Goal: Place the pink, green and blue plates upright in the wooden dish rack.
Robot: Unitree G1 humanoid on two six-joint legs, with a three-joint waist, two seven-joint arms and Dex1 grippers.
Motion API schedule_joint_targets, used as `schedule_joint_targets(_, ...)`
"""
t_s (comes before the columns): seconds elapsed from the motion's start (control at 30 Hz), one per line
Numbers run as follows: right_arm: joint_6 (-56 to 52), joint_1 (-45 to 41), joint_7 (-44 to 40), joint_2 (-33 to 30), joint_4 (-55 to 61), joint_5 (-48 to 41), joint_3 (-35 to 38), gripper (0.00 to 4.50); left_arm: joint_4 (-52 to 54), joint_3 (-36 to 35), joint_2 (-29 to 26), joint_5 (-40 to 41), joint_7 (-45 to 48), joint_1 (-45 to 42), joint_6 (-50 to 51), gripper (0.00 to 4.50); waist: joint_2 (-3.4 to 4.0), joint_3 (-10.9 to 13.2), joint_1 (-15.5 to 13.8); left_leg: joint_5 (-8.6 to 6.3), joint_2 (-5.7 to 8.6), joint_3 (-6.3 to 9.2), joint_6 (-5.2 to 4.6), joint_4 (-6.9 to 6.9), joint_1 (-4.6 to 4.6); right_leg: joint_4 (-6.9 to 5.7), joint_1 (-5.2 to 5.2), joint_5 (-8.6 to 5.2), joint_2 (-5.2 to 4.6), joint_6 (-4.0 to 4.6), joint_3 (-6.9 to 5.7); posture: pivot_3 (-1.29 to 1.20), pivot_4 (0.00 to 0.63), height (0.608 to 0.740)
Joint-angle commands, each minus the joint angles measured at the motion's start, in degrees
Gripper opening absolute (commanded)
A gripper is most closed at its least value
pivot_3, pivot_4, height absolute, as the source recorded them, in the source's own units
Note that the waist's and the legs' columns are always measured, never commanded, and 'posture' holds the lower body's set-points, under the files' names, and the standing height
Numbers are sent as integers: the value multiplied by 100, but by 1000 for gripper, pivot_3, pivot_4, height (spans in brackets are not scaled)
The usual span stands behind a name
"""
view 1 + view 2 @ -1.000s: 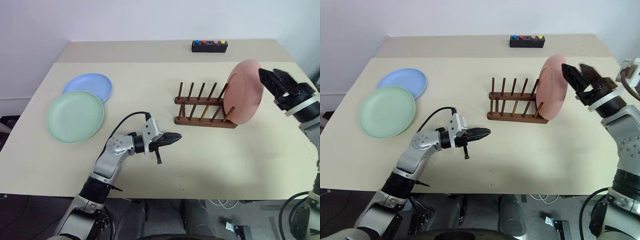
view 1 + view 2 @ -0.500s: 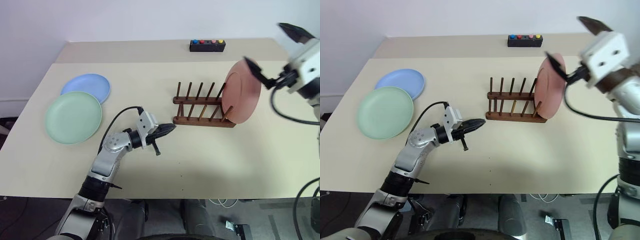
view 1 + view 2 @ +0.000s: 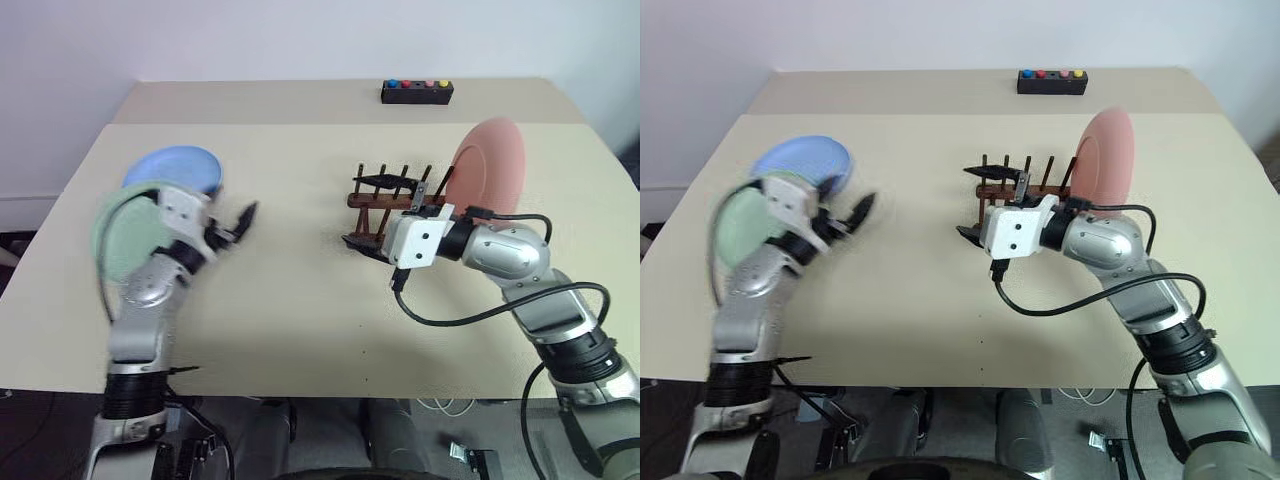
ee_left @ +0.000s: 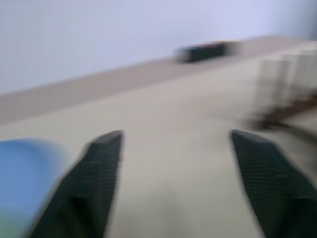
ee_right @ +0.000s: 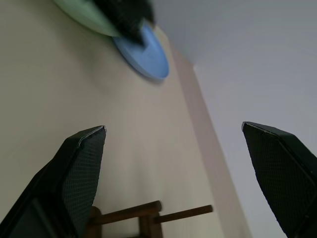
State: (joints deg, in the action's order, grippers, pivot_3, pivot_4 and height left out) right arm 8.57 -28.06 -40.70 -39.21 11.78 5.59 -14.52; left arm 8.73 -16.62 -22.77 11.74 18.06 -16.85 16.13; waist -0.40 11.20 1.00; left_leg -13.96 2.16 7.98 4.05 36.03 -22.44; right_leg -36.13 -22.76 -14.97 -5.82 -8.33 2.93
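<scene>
Left eye view: big beige surface [image 3: 300, 310], second paler one butted up behind it with a black button box [image 3: 417, 93] sitting on top. Pink plate [image 3: 488, 178] standing upright in the right end of the wooden dish rack [image 3: 372, 200], leaning between the pegs. Green plate [image 3: 122, 240] lying flat near the left edge, partly hidden behind the left arm, blue plate [image 3: 175, 168] right behind it and tucked slightly under its far rim. Both well apart from the rack.

Right tool [image 3: 372, 212] hanging just in front of the rack's left end, fingers spread wide, one high and one low, nothing between them. Right wrist view backs that up: two black fingers [image 5: 79, 168] far apart, bare surface in the gap, rack pegs close below, blue plate off in the distance.

Left tool [image 3: 232, 224] up over the green plate's right edge, pointing toward the middle of the surface, a bit blurry. Left wrist view: fingers [image 4: 94, 178] wide apart, empty, blue plate at the edge.
</scene>
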Motion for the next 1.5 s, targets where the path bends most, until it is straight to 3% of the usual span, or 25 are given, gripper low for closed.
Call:
schedule_joint_targets(0.03,223,-63,-24,111,-145,69,40,4500,47,-686,-239,-266,-951,-195,553,4400,-2,1,-2,0,0,0,0,0,-1,1,0,0,0,0,0,0,150,740)
schedule_joint_targets(0.3,261,-77,-159,426,-398,-144,91,4500,-241,-1284,-674,-504,-1844,-276,1845,4400,-16,4,-5,1,1,2,1,0,0,-1,1,0,0,0,-1,0,150,740)
schedule_joint_targets(0.63,168,60,-176,484,-283,-121,171,4500,-937,-1510,-550,-121,-1933,-363,2610,4400,-18,2,-1,1,1,2,3,-1,0,-2,0,1,0,0,-2,0,150,740)
schedule_joint_targets(0.73,126,110,-152,483,-217,-110,197,4500,-1133,-1749,-409,153,-1909,-357,2596,3599,-20,2,-2,1,1,2,4,0,0,-2,0,1,0,0,-2,0,150,740)
schedule_joint_targets(0.97,19,193,-138,469,-75,-114,262,4500,-1082,-1905,-259,481,-1899,-275,2471,51,-27,0,-4,2,0,2,5,-1,0,-2,0,1,-1,0,-2,0,150,740)
schedule_joint_targets(1.4,-7,178,-205,450,-11,-174,329,4500,-251,-2000,180,1658,-512,368,1086,51,-30,-3,0,3,0,0,9,-1,1,0,2,2,-2,3,-2,0,150,740)
schedule_joint_targets(1.5,15,111,-230,476,-11,-183,313,4500,54,-1795,169,1608,-456,269,682,51,-34,-1,-5,3,-1,0,9,0,1,0,1,2,-2,3,-2,0,150,740)
